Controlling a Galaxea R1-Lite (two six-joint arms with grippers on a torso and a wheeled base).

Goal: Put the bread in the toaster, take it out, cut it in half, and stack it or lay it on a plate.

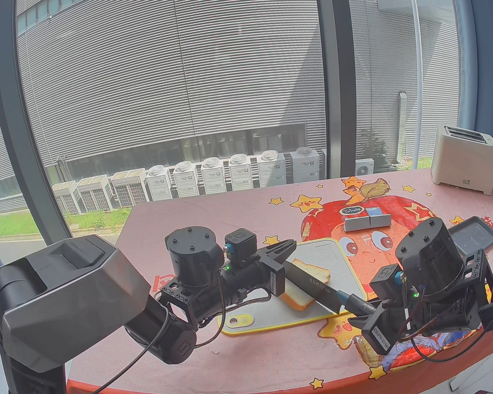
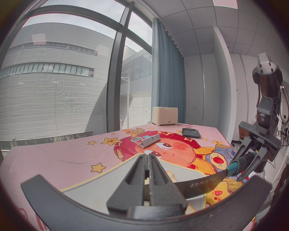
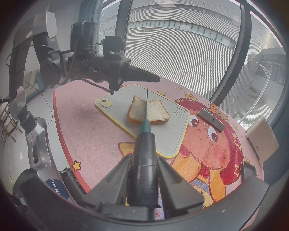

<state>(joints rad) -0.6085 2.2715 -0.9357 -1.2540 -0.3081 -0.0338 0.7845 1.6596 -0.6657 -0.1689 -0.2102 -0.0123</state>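
1. The bread point(image 1: 298, 297) lies flat on the cutting board point(image 1: 339, 263) near the table's front edge.
2. The right claw point(image 1: 363, 315) is clenched around the handle of the knife point(image 1: 316, 289). Its blade lies across the middle of the slice, though it is hard to tell if it has cut in.
3. The left claw point(image 1: 283, 249) is clenched on nothing, over the board just beside the bread.
4. The toaster point(image 1: 465, 159) stands at the far right corner, with the dark plate point(image 1: 473, 234) nearer.

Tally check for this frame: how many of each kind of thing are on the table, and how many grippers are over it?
bread slice: 1
knife: 1
cutting board: 1
toaster: 1
dark tray: 1
grey bar: 1
grippers: 2, left gripper and right gripper
Total: 8
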